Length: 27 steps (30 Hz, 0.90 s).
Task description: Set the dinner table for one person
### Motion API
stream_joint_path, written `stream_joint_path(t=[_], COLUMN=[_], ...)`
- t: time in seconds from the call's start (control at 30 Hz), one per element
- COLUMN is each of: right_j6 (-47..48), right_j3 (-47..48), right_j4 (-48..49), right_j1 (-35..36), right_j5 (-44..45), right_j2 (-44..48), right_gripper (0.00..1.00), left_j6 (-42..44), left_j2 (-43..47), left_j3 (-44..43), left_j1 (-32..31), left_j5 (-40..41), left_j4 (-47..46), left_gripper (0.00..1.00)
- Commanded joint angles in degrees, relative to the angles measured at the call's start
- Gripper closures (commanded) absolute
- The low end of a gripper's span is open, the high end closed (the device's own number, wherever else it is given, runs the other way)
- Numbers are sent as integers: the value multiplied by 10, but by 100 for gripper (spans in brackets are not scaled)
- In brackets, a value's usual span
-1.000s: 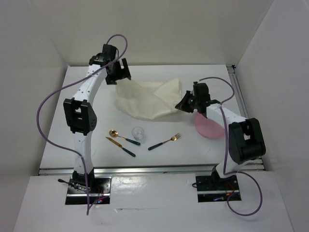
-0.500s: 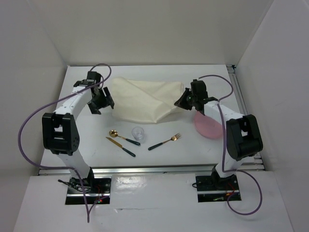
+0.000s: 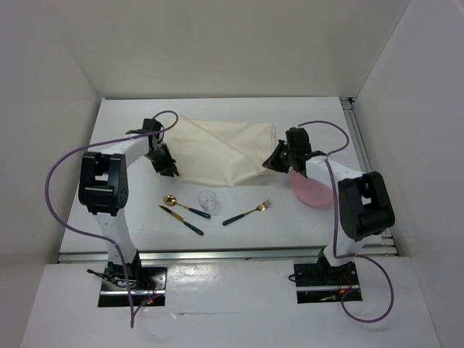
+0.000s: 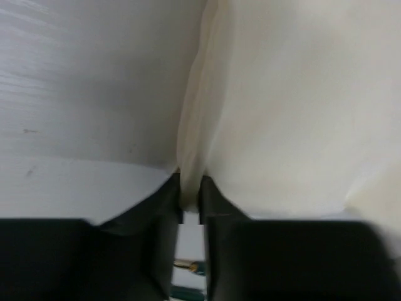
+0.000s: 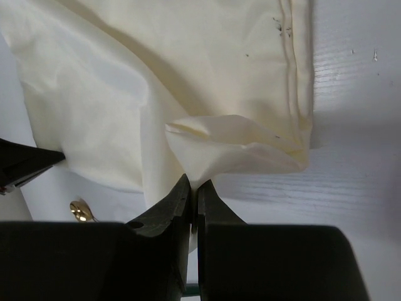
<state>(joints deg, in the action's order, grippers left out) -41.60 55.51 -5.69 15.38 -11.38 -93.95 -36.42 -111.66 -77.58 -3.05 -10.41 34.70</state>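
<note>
Walls [image 3: 239, 51] of plain white close in on the dinner table [image 3: 290, 225], whose flat white top with metal rails [image 3: 217, 254] spreads beneath the cream cloth [image 3: 217, 148]. We see the left gripper [image 3: 168, 168] pinching the cloth's left edge, the right gripper [image 3: 270, 163] clamped on its right corner.

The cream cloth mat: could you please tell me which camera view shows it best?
The top external view: it shows nearly the whole cloth mat, with its outline on the table. Each wrist view shows only a close-up part around a pinched edge.
</note>
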Motion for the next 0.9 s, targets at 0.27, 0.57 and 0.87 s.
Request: stream_joint_path(t=[0.27,0.57,0.87], right_j6=[8,19,49], right_j3=[113,265,232], right_j4=[24,5,-7], right_j1=[-24,-47,-58], right_j5=[-26,-62,-50], right_j2=[-21,-46,76], right_gripper=[100,100,100], left_j6=[29,35,57], left_j2=[-48,-59,43], left_j3=[-176,-504,-413], left_j1=[9,40,51], left_j5=[-12,-64,-95], left_j4=[73,167,162], left_gripper=[100,100,100])
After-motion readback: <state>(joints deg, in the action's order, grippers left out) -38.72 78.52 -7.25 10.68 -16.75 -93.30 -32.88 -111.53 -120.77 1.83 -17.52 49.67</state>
